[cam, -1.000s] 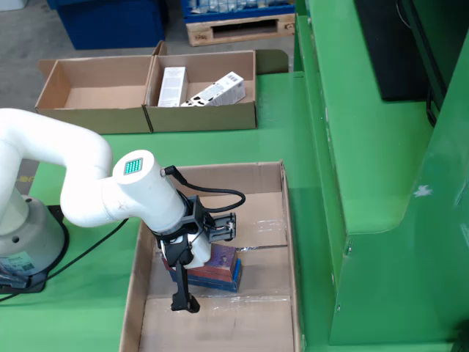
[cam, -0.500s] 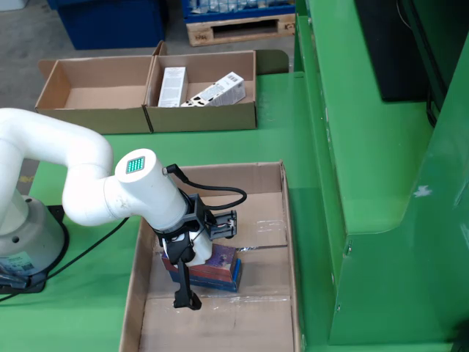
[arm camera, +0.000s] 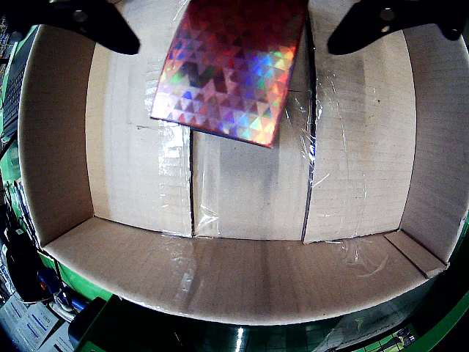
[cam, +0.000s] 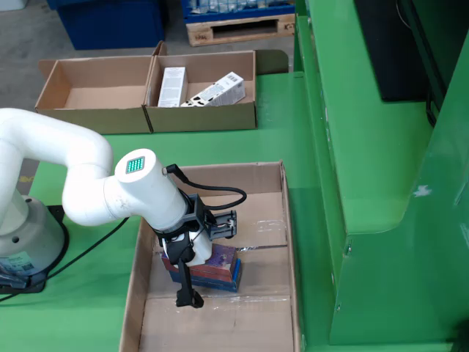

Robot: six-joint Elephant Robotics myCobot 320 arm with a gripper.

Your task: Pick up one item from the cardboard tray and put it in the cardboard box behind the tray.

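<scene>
Holographic foil marks the box (arm camera: 231, 66), lying flat in the tray (arm camera: 242, 282) at the top centre of the gripper-mounted view, long axis slightly tilted. The gripper (arm camera: 234, 26) stands open, fingers straddling it left and right, not touching, so closing should catch it.

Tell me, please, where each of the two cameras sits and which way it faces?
View from above: fixed high over the green table, looking down at the cardboard tray and boxes; the white arm shows.
View that rides on the end effector: looks down into the tray; both black fingertips show at the top.
Shared: the shiny box and the tray.
</scene>
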